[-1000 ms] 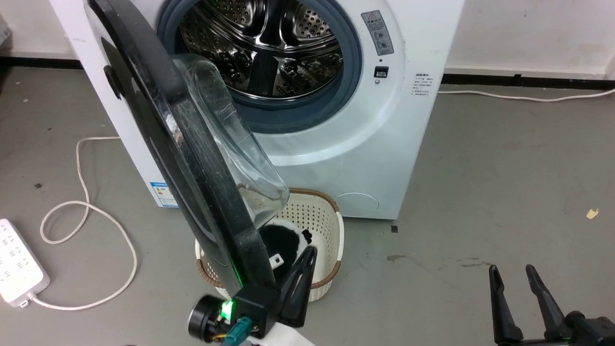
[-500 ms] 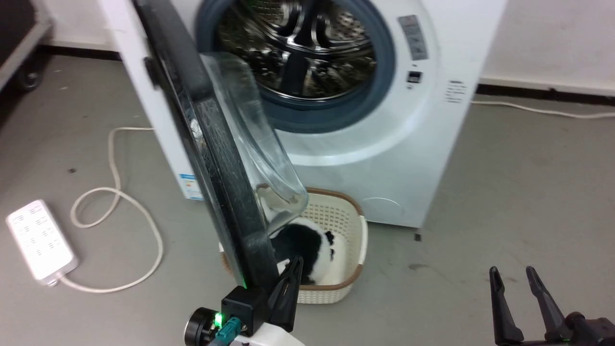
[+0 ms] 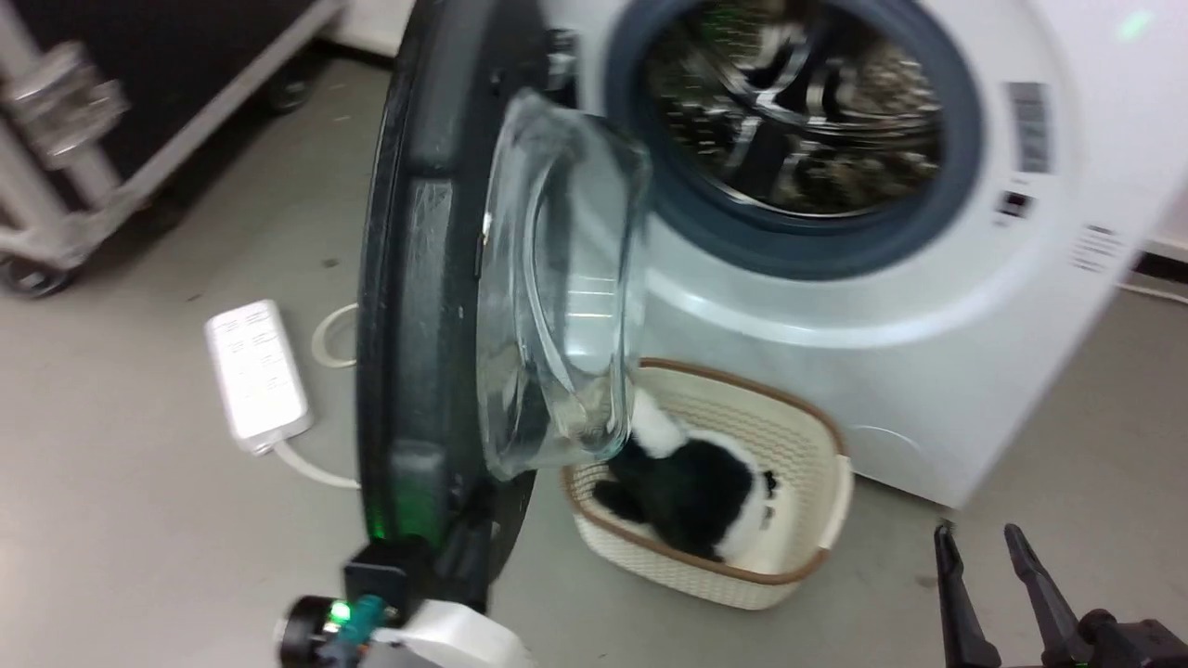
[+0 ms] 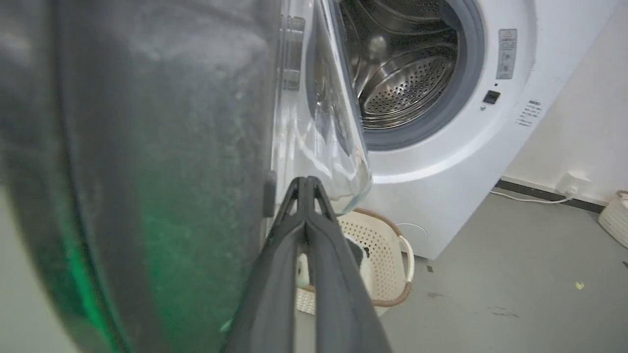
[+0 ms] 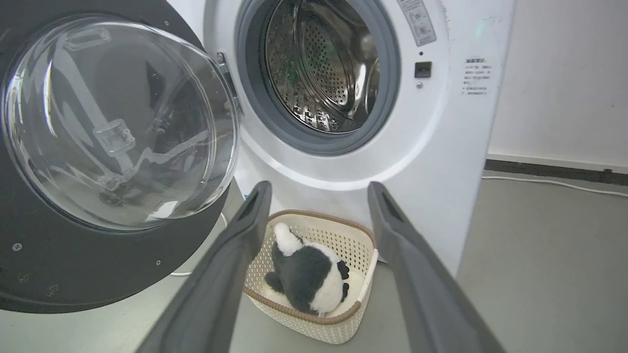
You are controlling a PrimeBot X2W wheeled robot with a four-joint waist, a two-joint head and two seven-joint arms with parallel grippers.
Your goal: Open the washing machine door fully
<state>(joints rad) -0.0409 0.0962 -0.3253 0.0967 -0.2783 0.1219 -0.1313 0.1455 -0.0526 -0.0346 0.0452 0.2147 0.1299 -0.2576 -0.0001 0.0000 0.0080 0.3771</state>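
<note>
The washing machine [image 3: 891, 371] is white, with its steel drum [image 3: 798, 121] exposed. The washing machine door [image 3: 413, 278], black with a bulging glass bowl [image 3: 557, 297], stands swung out to the left, its inner face showing in the right wrist view [image 5: 98, 269]. My left gripper [image 3: 469, 552] is at the door's lower edge. In the left wrist view it [image 4: 305, 184] is shut and empty, lying close along the door's inner face [image 4: 162, 171] beside the glass. My right gripper [image 3: 979, 543] hangs open at lower right, well clear of the machine [image 5: 431, 147], fingers spread [image 5: 316, 191].
A cream basket [image 3: 798, 557] holding a black-and-white plush toy [image 3: 687, 487] sits on the floor below the drum opening. A white power strip [image 3: 255, 371] with its cable lies left of the door. A wheeled black case [image 3: 139, 93] stands far left.
The head camera has turned left, shifting the whole picture. The door has swung wider from the machine, its inner face showing more, and my left gripper has followed its lower edge. The right gripper has swung left.
</note>
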